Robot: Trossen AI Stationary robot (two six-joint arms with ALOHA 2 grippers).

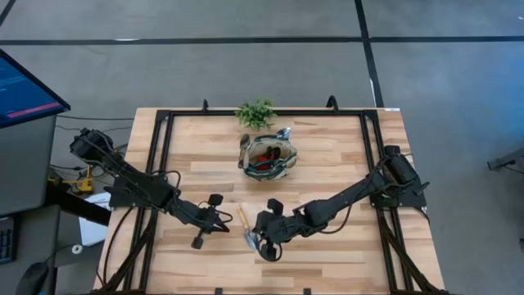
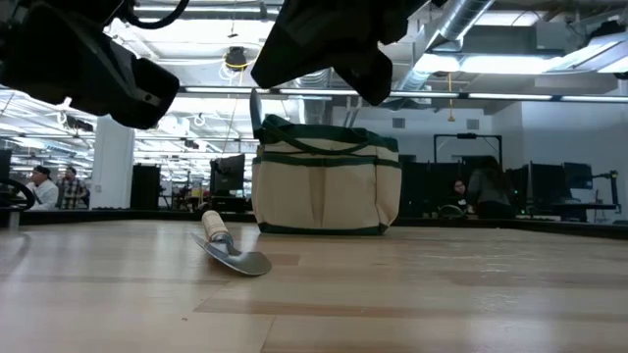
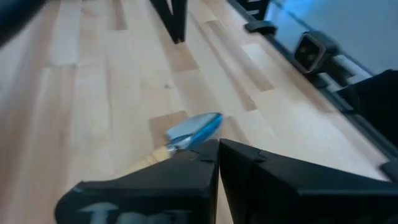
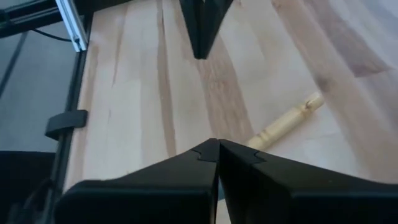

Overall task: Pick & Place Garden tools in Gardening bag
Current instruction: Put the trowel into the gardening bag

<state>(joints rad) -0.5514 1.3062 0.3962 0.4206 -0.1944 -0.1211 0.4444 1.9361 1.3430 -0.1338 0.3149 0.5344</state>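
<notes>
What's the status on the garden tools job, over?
Left gripper and right gripper both shut, empty, flanking the trowel. Trowel lies loose on the table. Gardening bag already holds tools. Nothing blocking.

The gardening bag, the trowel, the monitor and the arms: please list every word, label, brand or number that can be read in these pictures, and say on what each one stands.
None can be read.
Gardening bag: no print shows on its fabric.
Trowel: no mark shows.
Monitor beside the table: lit blue with a red band, text too small to read.
Left hand: pale marks low on its body, too blurred to read.
</notes>
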